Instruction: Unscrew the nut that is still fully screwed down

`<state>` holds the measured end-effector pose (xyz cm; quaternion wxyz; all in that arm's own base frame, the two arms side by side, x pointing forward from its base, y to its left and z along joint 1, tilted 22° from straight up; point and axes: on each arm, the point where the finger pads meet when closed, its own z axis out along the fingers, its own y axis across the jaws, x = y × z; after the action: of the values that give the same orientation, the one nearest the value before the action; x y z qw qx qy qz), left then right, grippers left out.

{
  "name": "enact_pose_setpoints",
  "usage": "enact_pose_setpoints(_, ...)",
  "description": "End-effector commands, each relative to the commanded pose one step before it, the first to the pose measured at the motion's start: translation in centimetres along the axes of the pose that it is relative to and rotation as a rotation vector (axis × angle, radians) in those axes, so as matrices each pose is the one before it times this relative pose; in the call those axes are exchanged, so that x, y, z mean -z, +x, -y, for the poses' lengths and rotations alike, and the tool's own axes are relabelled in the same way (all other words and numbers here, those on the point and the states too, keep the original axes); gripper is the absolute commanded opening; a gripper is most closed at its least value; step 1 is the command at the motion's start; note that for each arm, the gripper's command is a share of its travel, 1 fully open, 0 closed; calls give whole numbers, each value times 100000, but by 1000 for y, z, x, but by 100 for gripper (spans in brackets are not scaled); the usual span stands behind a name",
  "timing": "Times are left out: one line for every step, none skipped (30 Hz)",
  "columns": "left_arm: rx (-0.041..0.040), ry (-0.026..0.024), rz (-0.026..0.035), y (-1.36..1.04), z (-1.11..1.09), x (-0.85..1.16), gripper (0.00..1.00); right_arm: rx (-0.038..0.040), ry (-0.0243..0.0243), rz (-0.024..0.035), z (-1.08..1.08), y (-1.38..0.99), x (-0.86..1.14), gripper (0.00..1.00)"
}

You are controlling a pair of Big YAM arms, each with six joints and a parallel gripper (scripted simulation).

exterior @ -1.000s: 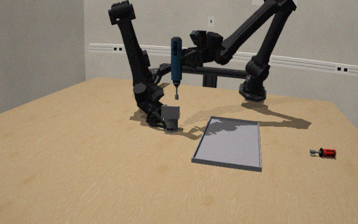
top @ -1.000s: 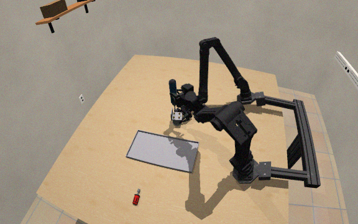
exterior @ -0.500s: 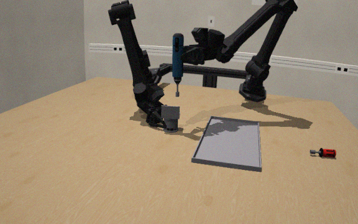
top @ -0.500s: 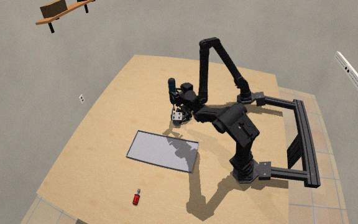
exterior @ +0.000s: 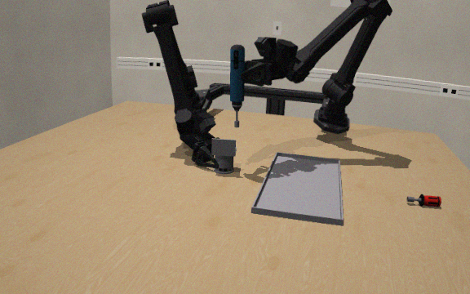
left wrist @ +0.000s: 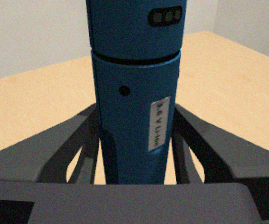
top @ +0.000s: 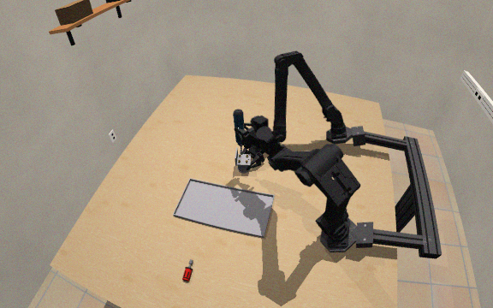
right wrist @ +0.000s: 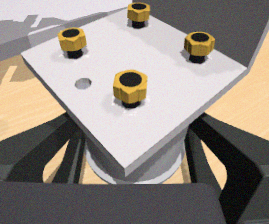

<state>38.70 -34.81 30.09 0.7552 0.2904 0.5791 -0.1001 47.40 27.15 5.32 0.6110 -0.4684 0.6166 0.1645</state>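
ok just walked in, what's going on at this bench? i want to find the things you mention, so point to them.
The left gripper [top: 239, 133] [exterior: 241, 73] [left wrist: 135, 112] holds the blue electric nut driver [top: 238, 120] [exterior: 237, 73] [left wrist: 135, 100] upright, its socket [exterior: 237, 124] in the air above the bracket [top: 244, 160] [exterior: 223, 147] [right wrist: 120, 55]. The right gripper [top: 251, 164] [exterior: 215, 163] [right wrist: 134, 113] is around the standing joint module [exterior: 224, 164] [right wrist: 136, 170], under the bracket plate. All four brass-coloured nuts are on their studs, so none is off yet. The driver isn't on any nut.
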Motion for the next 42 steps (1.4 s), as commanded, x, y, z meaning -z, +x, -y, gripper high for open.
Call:
enact_pose_setpoints(2386, -882, 8620, -3722, -123, 312, 42, 577, 587, 1290, 351, -567, -263, 59)
enact_pose_setpoints(204, -433, 1171, -598, -144, -253, 42, 0, 0, 0, 0, 0, 0, 59)
enact_pose_setpoints(-187, 262, -632, 317, 79, 331, 42, 0, 0, 0, 0, 0, 0, 59)
enact_pose_setpoints(-429, 633, -1755, 876, 202, 697, 42, 0, 0, 0, 0, 0, 0, 59)
enact_pose_setpoints(-52, -49, -25, 4, -9, 124, 42, 0, 0, 0, 0, 0, 0, 59)
enact_pose_setpoints(-52, -5, -8, 1, -2, 124, 42, 0, 0, 0, 0, 0, 0, 59)
enact_pose_setpoints(27, -105, 366, -184, -40, 8, 42, 0, 0, 0, 0, 0, 0, 59)
enact_pose_setpoints(342, -670, 1778, -907, -220, -447, 42, 0, 0, 0, 0, 0, 0, 59)
enact_pose_setpoints(556, -870, 2552, -1291, -300, -802, 42, 0, 0, 0, 0, 0, 0, 59)
enact_pose_setpoints(0, 39, 15, -3, 7, 0, 42, 0, 0, 0, 0, 0, 0, 59)
enact_pose_setpoints(0, 0, 0, 0, 0, 0, 42, 0, 0, 0, 0, 0, 0, 59)
enact_pose_setpoints(0, 0, 0, 0, 0, 0, 42, 0, 0, 0, 0, 0, 0, 59)
enact_pose_setpoints(0, 0, 0, 0, 0, 0, 42, 0, 0, 0, 0, 0, 0, 59)
enact_pose_setpoints(-465, 765, -2163, 1073, 238, 831, 42, 0, 0, 0, 0, 0, 0, 59)
enact_pose_setpoints(-592, 877, -2482, 1236, 280, 935, 42, 0, 0, 0, 0, 0, 0, 59)
enact_pose_setpoints(-134, -21, -94, 36, 7, 152, 42, 0, 0, 0, 0, 0, 0, 59)
enact_pose_setpoints(-55, 30, 5, -1, 4, 124, 42, 0, 0, 0, 0, 0, 0, 59)
enact_pose_setpoints(-55, 24, 3, -1, 3, 124, 42, 0, 0, 0, 0, 0, 0, 59)
enact_pose_setpoints(312, -633, 1608, -823, -204, -397, 42, 0, 0, 0, 0, 0, 0, 59)
enact_pose_setpoints(106, -258, 703, -360, -86, -104, 42, 0, 0, 0, 0, 0, 0, 59)
enact_pose_setpoints(-262, 380, -905, 456, 114, 424, 42, 0, 0, 0, 0, 0, 0, 59)
enact_pose_setpoints(-379, 509, -1433, 714, 163, 591, 42, 0, 0, 0, 0, 0, 0, 59)
enact_pose_setpoints(-57, -55, -28, 4, -10, 124, 42, 0, 0, 0, 0, 0, 0, 59)
enact_pose_setpoints(-58, 6, -4, 0, 0, 124, 42, 0, 0, 0, 0, 0, 0, 59)
enact_pose_setpoints(87, -220, 628, -319, -74, -79, 42, 0, 0, 0, 0, 0, 0, 59)
enact_pose_setpoints(930, -1476, 4042, -2063, -499, -1268, 42, 0, 0, 0, 0, 0, 0, 59)
enact_pose_setpoints(0, 71, 28, -5, 12, 0, 42, 0, 0, 0, 0, 0, 0, 59)
enact_pose_setpoints(0, 19, 8, -1, 3, 0, 42, 0, 0, 0, 0, 0, 0, 59)
enact_pose_setpoints(0, 0, 0, 0, 0, 0, 42, 0, 0, 0, 0, 0, 0, 59)
enact_pose_setpoints(0, 0, 0, 0, 0, 0, 42, 0, 0, 0, 0, 0, 0, 59)
enact_pose_setpoints(-646, 1028, -2802, 1395, 317, 1052, 42, 0, 0, 0, 0, 0, 0, 59)
enact_pose_setpoints(-543, 641, -1900, 940, 215, 745, 42, 0, 0, 0, 0, 0, 0, 59)
enact_pose_setpoints(-59, -37, -21, 3, -7, 124, 42, 0, 0, 0, 0, 0, 0, 59)
enact_pose_setpoints(-6, 4, -5, 0, 0, 124, 42, 0, 0, 0, 0, 0, 0, 59)
enact_pose_setpoints(1, 29, 5, -1, 4, 124, 42, 0, 0, 0, 0, 0, 0, 59)
enact_pose_setpoints(297, -495, 1232, -632, -157, -279, 42, 0, 0, 0, 0, 0, 0, 59)
enact_pose_setpoints(298, -477, 1232, -632, -154, -277, 42, 0, 0, 0, 0, 0, 0, 59)
enact_pose_setpoints(-140, 277, -589, 298, 79, 322, 42, 0, 0, 0, 0, 0, 0, 59)
enact_pose_setpoints(-439, 691, -1857, 929, 215, 737, 42, 0, 0, 0, 0, 0, 0, 59)
enact_pose_setpoints(-8, -52, -74, 26, -8, 137, 42, 0, 0, 0, 0, 0, 0, 59)
enact_pose_setpoints(2, -14, -12, 2, -4, 124, 42, 0, 0, 0, 0, 0, 0, 59)
enact_pose_setpoints(46, -36, 192, -96, -17, 64, 42, 0, 0, 0, 0, 0, 0, 59)
